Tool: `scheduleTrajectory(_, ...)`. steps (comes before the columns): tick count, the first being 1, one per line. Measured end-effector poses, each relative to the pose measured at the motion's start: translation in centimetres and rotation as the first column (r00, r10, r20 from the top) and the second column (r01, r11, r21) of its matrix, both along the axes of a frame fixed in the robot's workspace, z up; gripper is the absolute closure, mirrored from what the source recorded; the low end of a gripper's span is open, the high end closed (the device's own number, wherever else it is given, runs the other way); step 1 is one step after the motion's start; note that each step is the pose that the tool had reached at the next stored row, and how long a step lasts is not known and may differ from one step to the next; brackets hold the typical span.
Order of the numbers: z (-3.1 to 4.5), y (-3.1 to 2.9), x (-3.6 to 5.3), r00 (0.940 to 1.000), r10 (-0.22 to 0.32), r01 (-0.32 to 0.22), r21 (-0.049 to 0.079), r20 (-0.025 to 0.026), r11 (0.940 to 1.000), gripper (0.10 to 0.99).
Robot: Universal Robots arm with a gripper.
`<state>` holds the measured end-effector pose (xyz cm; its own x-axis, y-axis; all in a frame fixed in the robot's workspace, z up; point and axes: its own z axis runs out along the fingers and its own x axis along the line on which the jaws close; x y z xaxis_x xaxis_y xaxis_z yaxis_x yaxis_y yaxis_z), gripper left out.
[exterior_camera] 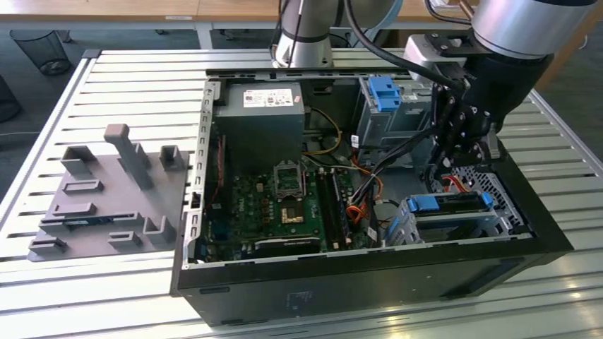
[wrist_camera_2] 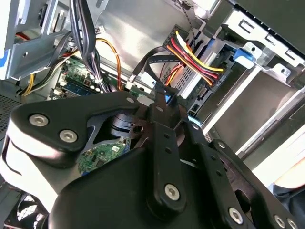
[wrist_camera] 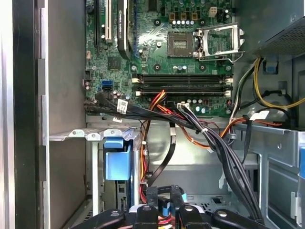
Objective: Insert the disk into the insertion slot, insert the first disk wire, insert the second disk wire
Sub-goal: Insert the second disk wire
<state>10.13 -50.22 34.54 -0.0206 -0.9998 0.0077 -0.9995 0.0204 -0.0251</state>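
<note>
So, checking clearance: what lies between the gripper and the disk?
In the exterior view, red and dark cables hang between the gripper and the blue-framed disk in its slot.

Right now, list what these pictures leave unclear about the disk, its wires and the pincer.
- Exterior view: the disk lies in the insertion slot, but its connector side faces away from the camera, so plugged wires cannot be told.
- Second wrist view: the pincer's own body hides whatever lies under it.
- First wrist view: the pincer is cut off by the picture's edge, and the black flat wire's end is hidden behind it.
</note>
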Motion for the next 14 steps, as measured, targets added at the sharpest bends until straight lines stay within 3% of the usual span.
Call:
scheduleTrajectory(4,-0.18,0.03,0.13,1.0,0.0,0.0,-0.013,0.0,0.9999,0.851)
scheduleTrajectory(5,-0.23,0.04,0.18,1.0,0.0,0.0,-0.016,0.0,0.9999,0.914)
scheduleTrajectory(8,-0.33,0.04,0.33,1.0,-0.001,0.001,-0.022,0.0,0.9998,0.937)
scheduleTrajectory(11,-0.36,0.01,0.43,1.0,-0.001,0.001,-0.021,0.0001,0.9998,0.937)
scheduleTrajectory(14,-0.37,-0.17,0.44,1.0,-0.001,0.001,-0.011,0.0,0.9999,0.937)
